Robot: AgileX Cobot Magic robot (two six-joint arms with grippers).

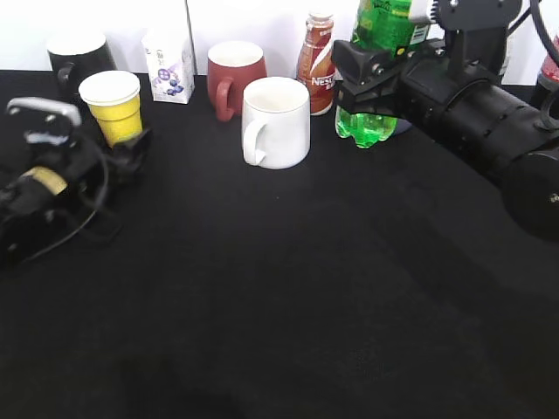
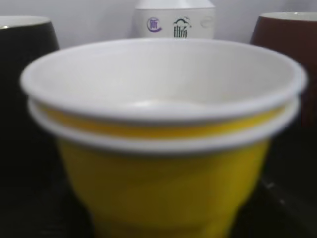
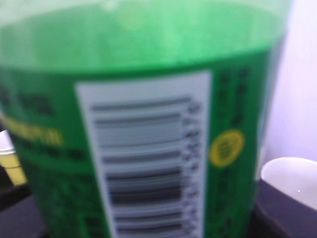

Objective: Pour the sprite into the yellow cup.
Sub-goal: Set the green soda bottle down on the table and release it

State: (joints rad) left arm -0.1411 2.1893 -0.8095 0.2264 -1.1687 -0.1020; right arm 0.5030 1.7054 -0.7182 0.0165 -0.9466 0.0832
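Observation:
The sprite (image 1: 377, 35), a green bottle, hangs upright above the table at the back right between the jaws of my right gripper (image 1: 371, 80), which is shut on its middle. Its label and white barcode patch fill the right wrist view (image 3: 148, 158), hiding the jaws. The yellow cup (image 1: 114, 106), with a white rim, stands at the back left. My left gripper (image 1: 122, 148) reaches around its base, with one finger against its lower right side. The cup fills the left wrist view (image 2: 163, 168). Its white inside looks empty.
A white mug (image 1: 278, 122) stands at mid-back, with a red mug (image 1: 234, 74) and the brown Nestle bottle (image 1: 316, 61) behind it. A small milk carton (image 1: 169, 65) and a black mug (image 1: 79, 57) stand behind the cup. A dark red-labelled bottle (image 1: 548, 78) is at the right edge.

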